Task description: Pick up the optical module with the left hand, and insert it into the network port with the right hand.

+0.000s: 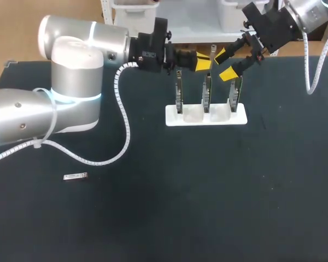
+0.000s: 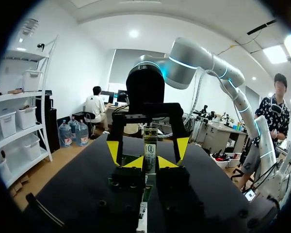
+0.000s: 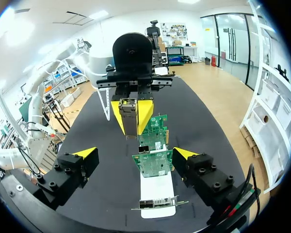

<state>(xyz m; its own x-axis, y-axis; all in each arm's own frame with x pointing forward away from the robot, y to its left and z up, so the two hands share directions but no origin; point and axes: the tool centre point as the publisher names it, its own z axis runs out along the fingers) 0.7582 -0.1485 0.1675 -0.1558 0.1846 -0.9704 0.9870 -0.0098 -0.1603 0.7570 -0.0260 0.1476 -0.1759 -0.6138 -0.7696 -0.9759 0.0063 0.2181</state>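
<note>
The optical module (image 1: 212,52), a slim metal bar, is held upright with my left gripper (image 1: 203,61) shut on it, above the back of the card stand. In the left wrist view the module (image 2: 150,149) sticks out from between my left gripper's (image 2: 151,163) yellow tips. My right gripper (image 1: 224,64) faces it from the right, open, with its fingers (image 2: 112,148) spread on either side of the module and not touching it. From the right wrist, the module (image 3: 128,116) sits ahead of my open right gripper (image 3: 135,153), above the green network cards (image 3: 153,162).
A white stand (image 1: 206,115) holds three upright network cards (image 1: 207,93) just below both grippers. A second small module (image 1: 75,176) lies on the dark table at the front left. The white cable of my left arm (image 1: 123,117) loops over the table.
</note>
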